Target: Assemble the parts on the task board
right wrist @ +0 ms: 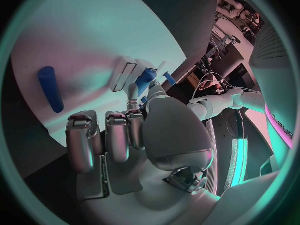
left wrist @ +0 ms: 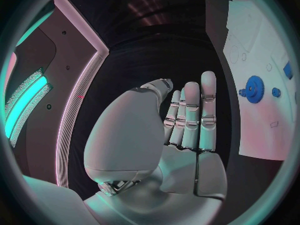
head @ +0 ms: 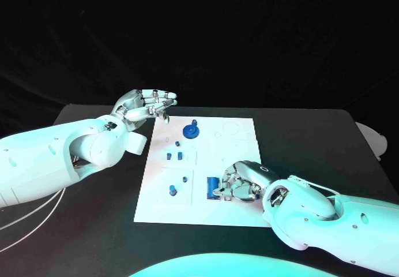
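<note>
Black table [head: 332, 144], right hand [head: 241, 183] curled.

The head view looks steeply down from above the near edge of the task board [head: 208, 173], taking in the whole white plate. The left wrist view sits close behind the left hand [left wrist: 181, 130], off the board's far left corner, sharing the blue gear [left wrist: 253, 89]. The right wrist view hugs the right hand [right wrist: 125, 135] over the board's near part, probably sharing the blue cylinder [right wrist: 51, 88].
</note>
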Action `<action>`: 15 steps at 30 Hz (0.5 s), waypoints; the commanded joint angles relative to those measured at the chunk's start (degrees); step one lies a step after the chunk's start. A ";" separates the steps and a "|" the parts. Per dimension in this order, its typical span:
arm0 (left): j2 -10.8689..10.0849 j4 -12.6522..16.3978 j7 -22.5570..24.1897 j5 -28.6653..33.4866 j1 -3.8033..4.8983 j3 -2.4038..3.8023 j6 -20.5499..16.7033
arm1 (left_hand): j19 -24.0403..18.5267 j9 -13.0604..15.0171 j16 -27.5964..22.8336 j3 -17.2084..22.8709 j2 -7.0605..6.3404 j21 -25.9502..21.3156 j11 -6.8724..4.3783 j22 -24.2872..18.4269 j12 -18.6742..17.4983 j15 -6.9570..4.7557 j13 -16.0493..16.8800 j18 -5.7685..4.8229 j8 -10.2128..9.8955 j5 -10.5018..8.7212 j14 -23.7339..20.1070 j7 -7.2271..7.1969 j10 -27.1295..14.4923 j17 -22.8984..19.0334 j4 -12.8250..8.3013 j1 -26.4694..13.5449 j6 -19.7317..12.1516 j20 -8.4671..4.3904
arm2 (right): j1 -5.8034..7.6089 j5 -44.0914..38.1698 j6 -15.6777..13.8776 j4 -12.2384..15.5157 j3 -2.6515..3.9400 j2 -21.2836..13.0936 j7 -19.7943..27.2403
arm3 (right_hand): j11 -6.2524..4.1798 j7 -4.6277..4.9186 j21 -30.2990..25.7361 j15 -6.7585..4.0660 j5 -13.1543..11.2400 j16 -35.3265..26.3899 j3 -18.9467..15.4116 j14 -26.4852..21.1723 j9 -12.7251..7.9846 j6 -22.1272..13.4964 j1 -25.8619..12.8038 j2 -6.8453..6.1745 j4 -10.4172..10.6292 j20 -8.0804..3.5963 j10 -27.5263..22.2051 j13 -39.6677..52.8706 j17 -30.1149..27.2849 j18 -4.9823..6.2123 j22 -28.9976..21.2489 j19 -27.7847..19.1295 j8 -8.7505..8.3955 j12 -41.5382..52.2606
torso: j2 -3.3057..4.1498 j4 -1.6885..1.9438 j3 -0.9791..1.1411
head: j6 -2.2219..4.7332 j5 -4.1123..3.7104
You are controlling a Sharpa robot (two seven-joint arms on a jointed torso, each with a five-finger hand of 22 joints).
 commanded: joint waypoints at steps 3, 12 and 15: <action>0.02 0.19 0.41 0.26 0.05 0.04 0.75 | -0.37 -0.06 0.30 0.43 -0.12 -0.39 -0.05 -0.07 0.34 0.12 -0.06 0.39 -0.30 0.17 -0.45 0.34 -0.34 -0.06 -0.03 -0.33 0.10 -0.03 | -0.04 -1.62 1.25 -0.21 -0.01 0.07 -0.50 | -0.40 -0.50 0.25 -0.44 -1.72 0.20 -0.33 4.94 -0.29 0.14 2.44 0.35 0.12 -0.61 1.72 8.96 10.34 -0.81 15.09 5.99 0.21 0.18 | -0.04 -0.04 -0.01 | -0.10 0.07; -0.01 0.16 0.43 0.26 0.05 0.04 0.73 | -0.37 -0.06 0.30 0.43 -0.12 -0.39 -0.05 -0.07 0.34 0.12 -0.06 0.39 -0.30 0.17 -0.45 0.34 -0.34 -0.06 -0.03 -0.33 0.10 -0.03 | -0.04 -2.32 -1.52 0.33 0.00 -0.80 0.34 | -0.39 -0.50 0.25 -0.45 -2.66 0.19 -0.34 4.93 -0.38 0.16 2.88 0.40 0.13 -0.62 1.60 8.81 10.31 -0.81 15.09 5.99 0.19 -0.04 | -0.05 -0.13 0.07 | 0.04 0.13; 0.03 0.13 0.44 0.26 0.05 0.04 0.74 | -0.37 -0.06 0.30 0.43 -0.12 -0.39 -0.05 -0.07 0.34 0.12 -0.06 0.39 -0.30 0.17 -0.45 0.34 -0.34 -0.06 -0.03 -0.33 0.10 -0.03 | -0.01 -2.08 -3.85 0.86 0.08 -2.03 1.32 | -0.22 -0.28 0.25 -0.35 -1.84 0.16 -0.53 4.92 -0.64 -0.30 3.00 0.39 0.23 -0.57 1.03 8.09 10.26 -0.81 15.09 5.99 -0.17 -1.02 | -0.06 -0.11 0.09 | 0.14 0.09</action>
